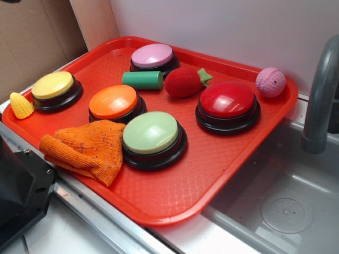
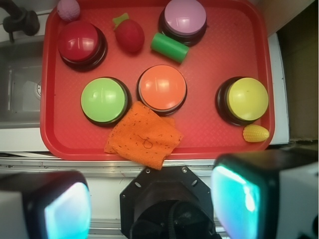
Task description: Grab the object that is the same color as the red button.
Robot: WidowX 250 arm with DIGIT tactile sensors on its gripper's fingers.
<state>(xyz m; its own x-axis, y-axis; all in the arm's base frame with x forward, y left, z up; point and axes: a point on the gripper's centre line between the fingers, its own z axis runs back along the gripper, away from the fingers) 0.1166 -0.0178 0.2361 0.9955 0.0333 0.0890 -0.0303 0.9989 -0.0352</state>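
Observation:
The object, a small fuzzy red plush fruit (image 1: 184, 81) (image 2: 129, 35) with a green leafy stem, lies on the red tray (image 1: 175, 196) (image 2: 209, 50) between the pink button and the red button (image 1: 227, 100) (image 2: 78, 41). The red button is a glossy dome on a black base. My gripper (image 2: 154, 204) is open, high above the robot base, well short of the tray, with nothing between its fingers (image 2: 237, 196). In the exterior view the gripper is out of frame.
On the tray also sit pink (image 1: 152, 55), orange (image 1: 113, 101), green (image 1: 151, 133) and yellow (image 1: 52, 85) buttons, a green cylinder (image 1: 143, 80), a pink ball (image 1: 270, 82), a yellow corn (image 1: 20, 105) and an orange cloth (image 1: 87, 148). A sink and faucet (image 1: 320, 90) lie right.

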